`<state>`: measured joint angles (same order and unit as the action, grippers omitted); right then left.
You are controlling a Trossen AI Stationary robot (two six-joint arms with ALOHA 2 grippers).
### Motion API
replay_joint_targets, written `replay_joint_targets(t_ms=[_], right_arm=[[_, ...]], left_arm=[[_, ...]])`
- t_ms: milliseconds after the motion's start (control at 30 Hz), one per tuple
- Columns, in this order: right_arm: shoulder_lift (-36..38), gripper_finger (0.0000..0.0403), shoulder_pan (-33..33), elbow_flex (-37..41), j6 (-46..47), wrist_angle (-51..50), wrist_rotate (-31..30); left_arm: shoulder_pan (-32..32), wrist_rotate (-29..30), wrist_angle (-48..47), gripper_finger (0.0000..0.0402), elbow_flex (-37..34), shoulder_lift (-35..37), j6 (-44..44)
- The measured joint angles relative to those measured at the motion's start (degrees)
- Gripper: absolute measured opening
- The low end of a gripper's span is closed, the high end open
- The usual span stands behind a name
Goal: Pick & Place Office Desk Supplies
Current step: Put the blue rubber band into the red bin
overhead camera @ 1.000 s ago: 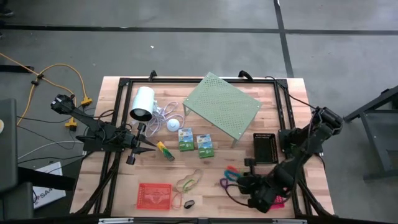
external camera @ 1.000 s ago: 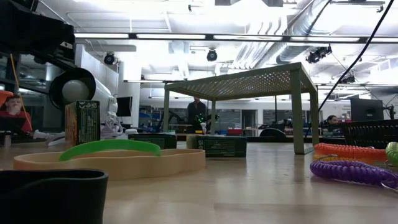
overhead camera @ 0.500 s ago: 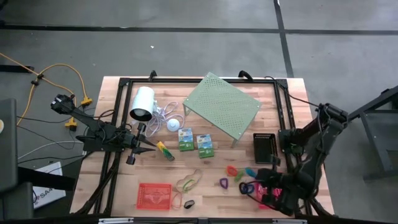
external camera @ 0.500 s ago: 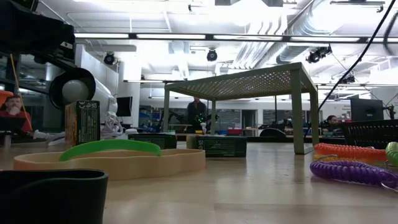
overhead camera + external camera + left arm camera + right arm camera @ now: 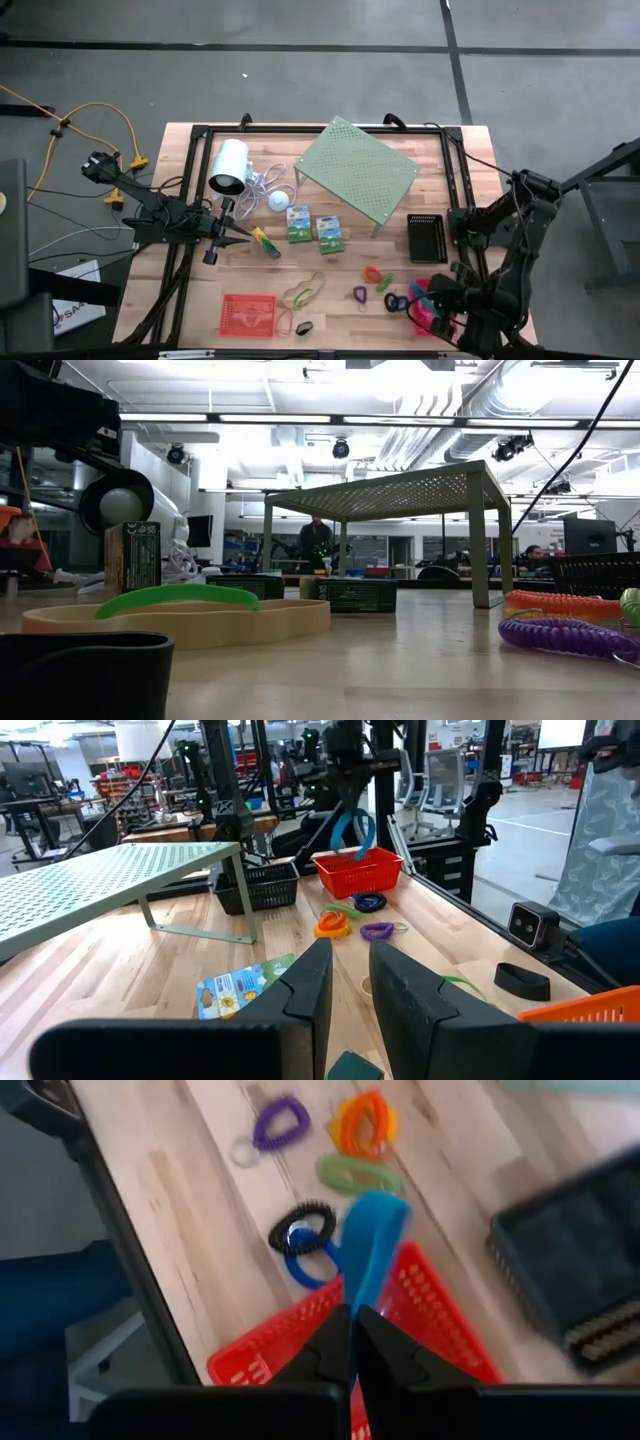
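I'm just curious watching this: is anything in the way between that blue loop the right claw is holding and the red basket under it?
Nothing visible. The right gripper is shut on the blue loop, which hangs just over the red basket; only open air lies between.

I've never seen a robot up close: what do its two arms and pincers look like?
Both arms are dark, nearly black, built of jointed segments with thin black cables alongside. The left pincer ends in two slim pointed fingers. The right pincer has two flat, matte black fingers. No markings show.
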<state>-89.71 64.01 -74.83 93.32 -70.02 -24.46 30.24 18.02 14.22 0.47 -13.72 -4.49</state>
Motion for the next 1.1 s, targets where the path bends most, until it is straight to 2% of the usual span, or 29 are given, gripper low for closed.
replay_joint_targets(t_ms=[233, 500, 967, 1100], right_arm=[[-5.22, 0.0003, 0.66, 0.0, 8.3, 1.22, 5.7], [-11.62, 0.0003, 0.39, 0.0, 12.96, 3.71, 9.9], [-15.07, 0.0003, -0.17, 0.0, 16.61, 4.71, 9.65], [-15.15, 0.0019, -0.37, 0.0, 16.58, 4.69, 9.63]], left_arm=[[-0.01, 0.0, -0.01, 0.0065, 0.0, 0.0, 0.0], [-0.02, 0.0, 0.0, 0.0065, 0.0, 0.0, 0.0], [-0.01, 0.0, -0.01, 0.0065, 0.0, 0.0, 0.0], [-0.01, -0.01, 0.0, 0.0065, 0.0, 0.0, 0.0]])
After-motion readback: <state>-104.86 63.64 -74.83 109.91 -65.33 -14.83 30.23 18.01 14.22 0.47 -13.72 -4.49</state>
